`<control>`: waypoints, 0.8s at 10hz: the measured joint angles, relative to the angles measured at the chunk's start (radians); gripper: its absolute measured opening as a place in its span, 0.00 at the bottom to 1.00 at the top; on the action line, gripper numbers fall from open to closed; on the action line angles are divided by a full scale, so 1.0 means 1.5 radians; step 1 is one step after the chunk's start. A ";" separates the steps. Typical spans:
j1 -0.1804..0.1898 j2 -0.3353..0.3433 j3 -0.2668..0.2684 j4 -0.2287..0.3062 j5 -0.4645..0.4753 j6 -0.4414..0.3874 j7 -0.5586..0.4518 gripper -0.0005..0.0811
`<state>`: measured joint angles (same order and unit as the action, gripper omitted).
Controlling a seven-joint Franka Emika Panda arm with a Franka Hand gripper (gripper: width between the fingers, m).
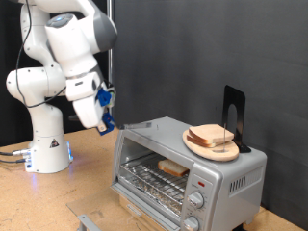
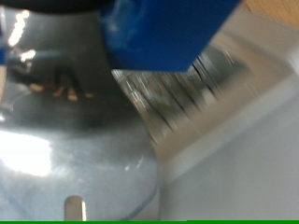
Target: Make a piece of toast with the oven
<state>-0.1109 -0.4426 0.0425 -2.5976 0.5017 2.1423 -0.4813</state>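
We see the gripper [image 1: 106, 119] just off the oven's [image 1: 188, 164] upper corner, its finger gap indiscernible, with the toast [image 1: 173, 166] inside on the rack, beyond the fingertips.

Brushed silver metal oven [image 1: 231, 168], round wooden plate [image 1: 212, 146], glossy white plastic arm [image 1: 58, 58]

The silver oven [image 1: 188, 164] stands on the tabletop [image 1: 58, 197], door down, with the piece of toast [image 1: 173, 166] flat on its wire rack.
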 joint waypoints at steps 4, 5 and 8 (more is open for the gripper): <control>0.027 -0.017 0.040 0.010 0.033 0.000 0.045 0.58; 0.027 -0.016 0.038 0.009 0.039 0.001 0.038 0.58; 0.043 -0.014 0.056 0.014 0.059 0.017 0.027 0.58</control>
<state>-0.0469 -0.4639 0.1259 -2.5762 0.5901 2.1685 -0.4404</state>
